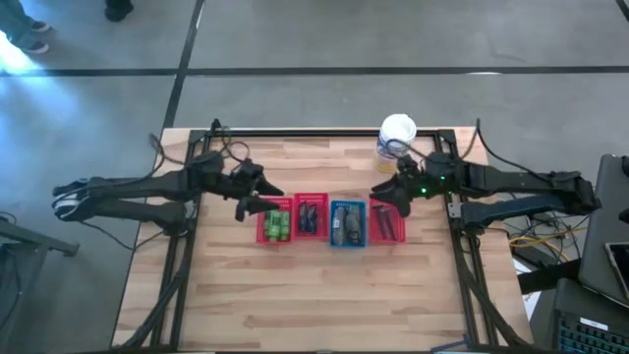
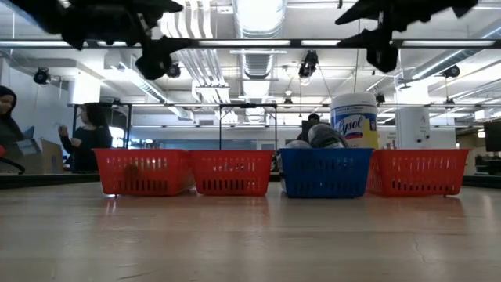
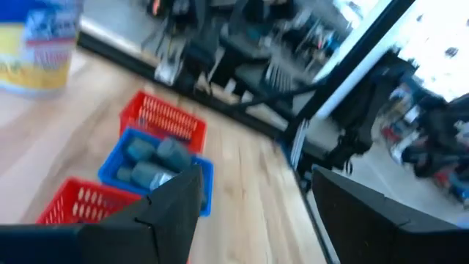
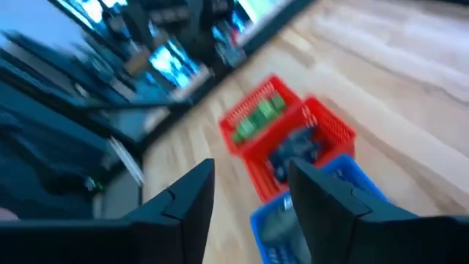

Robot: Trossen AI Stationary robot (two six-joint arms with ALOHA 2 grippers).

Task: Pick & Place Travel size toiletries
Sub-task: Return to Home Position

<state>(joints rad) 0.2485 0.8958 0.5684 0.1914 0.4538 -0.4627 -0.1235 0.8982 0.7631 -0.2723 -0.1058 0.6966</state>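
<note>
Left gripper (image 1: 257,202): raised clear of the table (image 1: 314,295), hanging just above the left end of the basket row; fingers (image 3: 176,209) spread wide apart, released, nothing held.
Right gripper (image 1: 385,197): also up in the air, over the right end of the row, near the canister; fingers (image 4: 187,198) parted, released, nothing between them.
Basket row: four small mesh baskets side by side across the middle of the table, walls touching or nearly so.
First red basket (image 2: 141,172): leftmost in the row, holding the green pieces (image 1: 278,224).
Second red basket (image 2: 231,174): next along, holding the dark packets (image 1: 311,216).
Blue basket (image 2: 325,174): third along, filled with grey tubes (image 1: 347,226), heaped high enough to show above the rim in the low view.
Last red basket (image 2: 415,172): rightmost, holding the thin black sticks (image 1: 386,222).
Canister (image 1: 396,138): white with a yellow and blue label, upright on the table behind the blue and last red baskets, apart from both.
Room behind: one person (image 2: 88,139) standing far off past the first red basket, another (image 2: 6,117) at the low view's left edge.
</note>
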